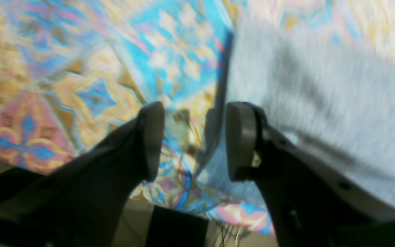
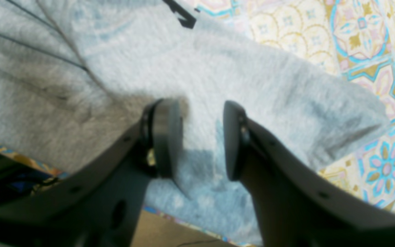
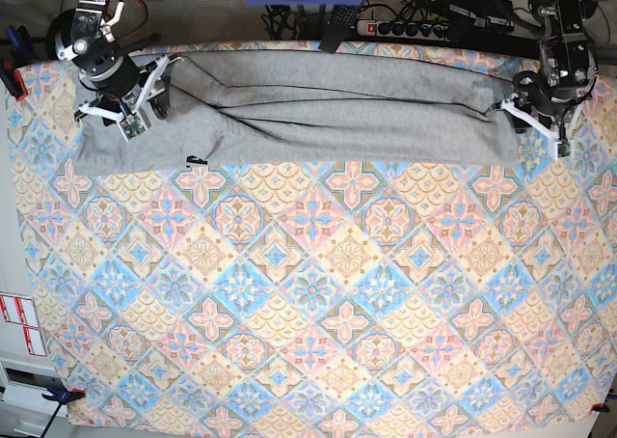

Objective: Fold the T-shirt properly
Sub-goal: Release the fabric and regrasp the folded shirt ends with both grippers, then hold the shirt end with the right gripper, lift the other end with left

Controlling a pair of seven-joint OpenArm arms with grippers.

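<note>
Pretty much the whole patterned tablecloth [image 3: 318,293] in front of the T-shirt [image 3: 318,110] is open for a gripper to sweep through, while behind the T-shirt it's tight, with a power strip [image 3: 424,23] and cables [image 3: 463,4] crowding that far edge.

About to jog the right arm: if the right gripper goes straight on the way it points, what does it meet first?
Most likely the grey T-shirt: the open right gripper points straight at its fabric. How near is unclear.
</note>
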